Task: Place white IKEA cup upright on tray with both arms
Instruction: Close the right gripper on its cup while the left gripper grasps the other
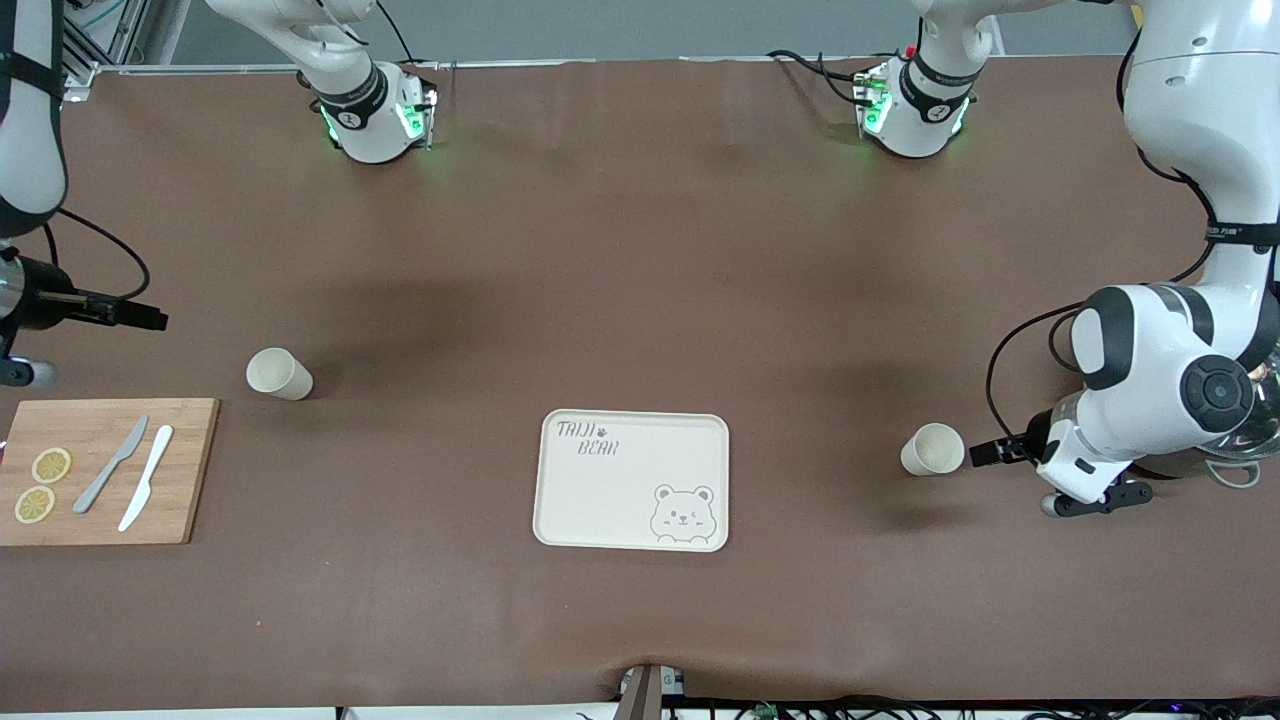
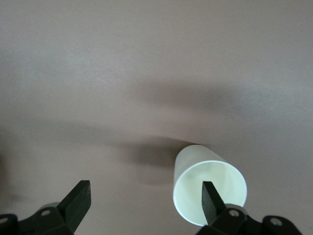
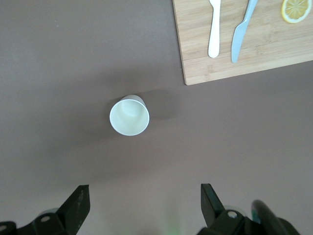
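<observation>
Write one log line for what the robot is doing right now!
left gripper: open, beside cup | right gripper: open, above other cup | tray: no cup on it

Robot lab: bench-mounted arms, cabling.

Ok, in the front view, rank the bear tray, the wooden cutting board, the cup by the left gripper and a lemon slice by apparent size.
1-2. Cutting board and tray: they look alike, and the picture edge crops the board, so no ranking.
3. Cup, beside the open left gripper.
4. Lemon slice.
</observation>
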Robot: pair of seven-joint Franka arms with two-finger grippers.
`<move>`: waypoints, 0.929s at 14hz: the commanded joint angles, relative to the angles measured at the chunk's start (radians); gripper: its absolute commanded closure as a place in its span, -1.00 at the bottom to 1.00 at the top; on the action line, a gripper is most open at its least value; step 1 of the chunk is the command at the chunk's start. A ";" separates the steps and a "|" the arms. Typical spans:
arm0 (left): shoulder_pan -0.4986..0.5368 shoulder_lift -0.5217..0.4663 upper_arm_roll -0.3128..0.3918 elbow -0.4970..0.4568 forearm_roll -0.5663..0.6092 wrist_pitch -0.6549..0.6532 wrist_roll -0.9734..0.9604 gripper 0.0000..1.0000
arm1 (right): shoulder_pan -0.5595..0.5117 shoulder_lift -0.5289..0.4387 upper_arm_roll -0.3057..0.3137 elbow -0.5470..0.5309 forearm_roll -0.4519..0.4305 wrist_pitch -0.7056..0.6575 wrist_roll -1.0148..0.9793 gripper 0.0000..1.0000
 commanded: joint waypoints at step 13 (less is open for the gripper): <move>-0.041 0.077 -0.009 -0.050 0.024 0.021 -0.007 0.26 | -0.033 -0.010 0.013 -0.490 0.091 0.608 0.009 -1.00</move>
